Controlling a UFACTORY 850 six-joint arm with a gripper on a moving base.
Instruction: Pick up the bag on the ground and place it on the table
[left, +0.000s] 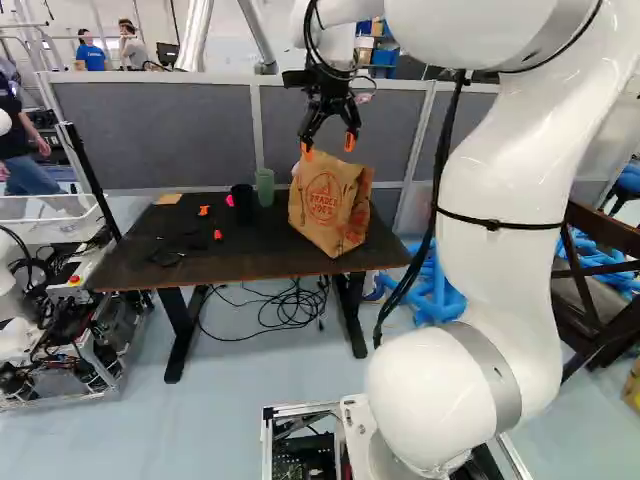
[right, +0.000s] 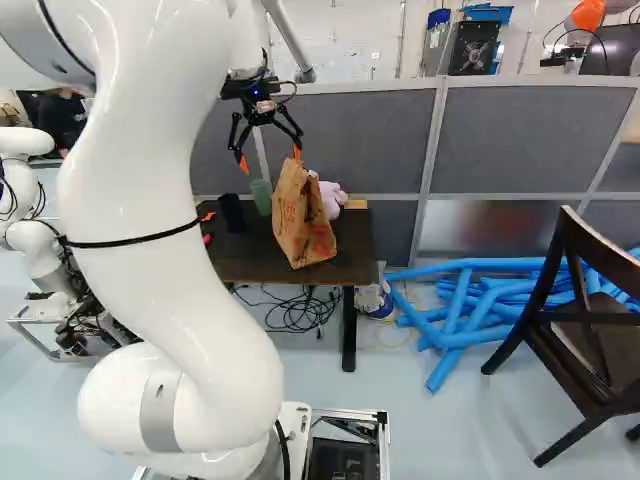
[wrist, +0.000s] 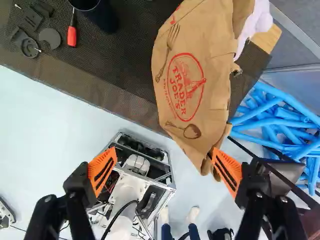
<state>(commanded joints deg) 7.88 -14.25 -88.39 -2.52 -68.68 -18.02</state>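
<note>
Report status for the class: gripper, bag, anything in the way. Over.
Gripper open, ungripped. Paper bag on table, below gripper. Green cup close beside bag, possible snag.

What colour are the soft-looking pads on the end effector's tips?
Bright orange pads, crossed by dark slots; the wrist view shows them best.

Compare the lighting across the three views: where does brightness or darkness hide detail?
Left base view: the white arm looks washed out; right base view: pale sheen on the low partition panel; wrist view: floor nearly white, black cup almost merging with the dark tabletop.
</note>
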